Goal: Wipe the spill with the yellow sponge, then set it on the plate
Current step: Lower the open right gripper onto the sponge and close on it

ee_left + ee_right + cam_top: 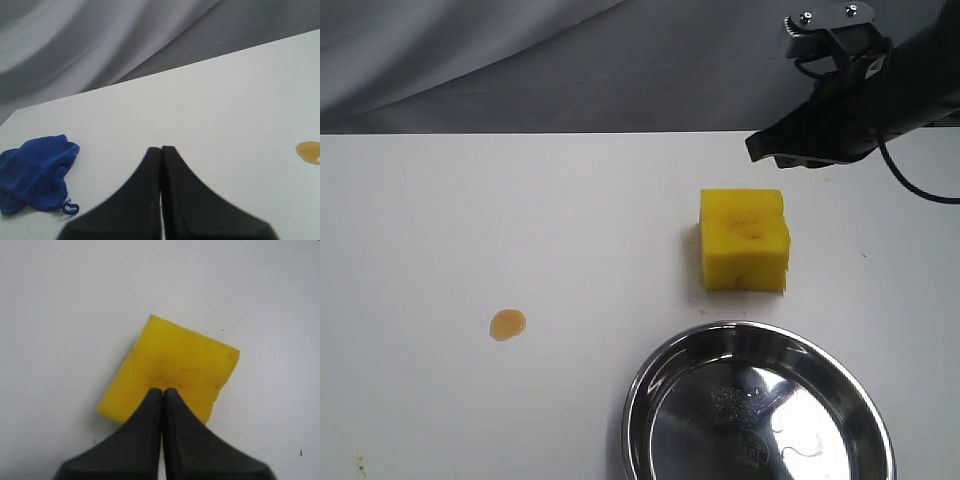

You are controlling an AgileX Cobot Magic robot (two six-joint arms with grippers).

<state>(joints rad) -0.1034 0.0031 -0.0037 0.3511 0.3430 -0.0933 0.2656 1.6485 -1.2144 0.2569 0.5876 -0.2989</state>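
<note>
Yellow sponge [172,365] lay loose just past the right gripper's [162,390] pressed-together fingers, which probably hovered above it for a grasp, while the left gripper's [161,148] fingers, also together, waited well apart from the spill [309,151].

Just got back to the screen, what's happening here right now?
Nothing is held yet. The right gripper hangs shut above the yellow sponge, which sits on the table near the empty plate. The spill is not yet wiped. The left gripper is shut too, with a blue cloth in its camera's view.
</note>
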